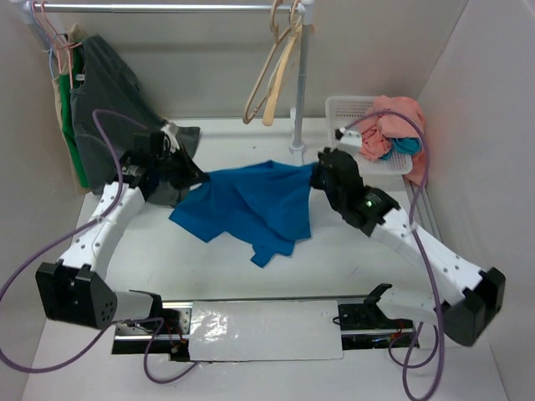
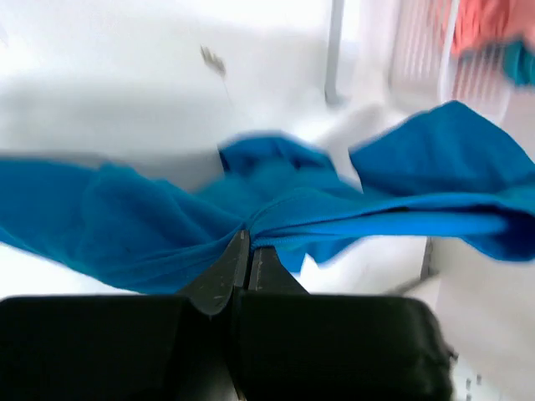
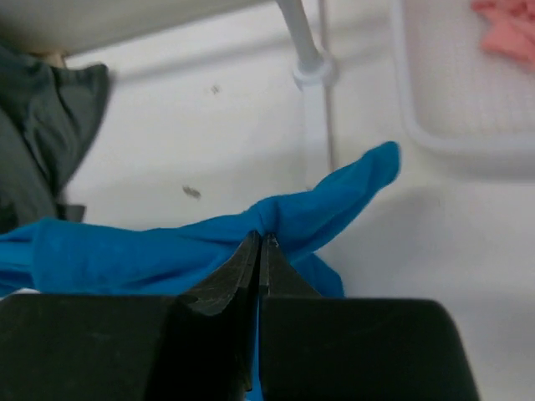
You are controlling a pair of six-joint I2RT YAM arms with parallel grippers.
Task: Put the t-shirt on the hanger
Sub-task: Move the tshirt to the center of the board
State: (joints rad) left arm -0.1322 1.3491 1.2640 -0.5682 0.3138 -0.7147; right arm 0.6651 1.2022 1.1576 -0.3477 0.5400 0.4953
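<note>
The royal-blue t-shirt point(image 1: 251, 205) is stretched between my two grippers, lifted at its upper edge while its lower part rests on the table. My left gripper point(image 1: 197, 177) is shut on the shirt's left end; in the left wrist view the gripper point(image 2: 248, 240) pinches a gathered fold of the t-shirt point(image 2: 150, 225). My right gripper point(image 1: 321, 177) is shut on the right end; in the right wrist view the gripper point(image 3: 263, 241) pinches the t-shirt point(image 3: 167, 251). The brownish-tan hanger point(image 1: 256, 93) hangs from the rail at the back, above and behind the shirt.
A paler cream hanger point(image 1: 282, 77) hangs beside the tan one. The rack pole point(image 1: 300, 92) stands just behind the shirt. A dark grey shirt point(image 1: 109, 92) and thin pink wire hangers point(image 1: 50, 33) hang at back left. A white basket point(image 1: 347, 107) with salmon-pink cloth point(image 1: 394, 121) sits back right.
</note>
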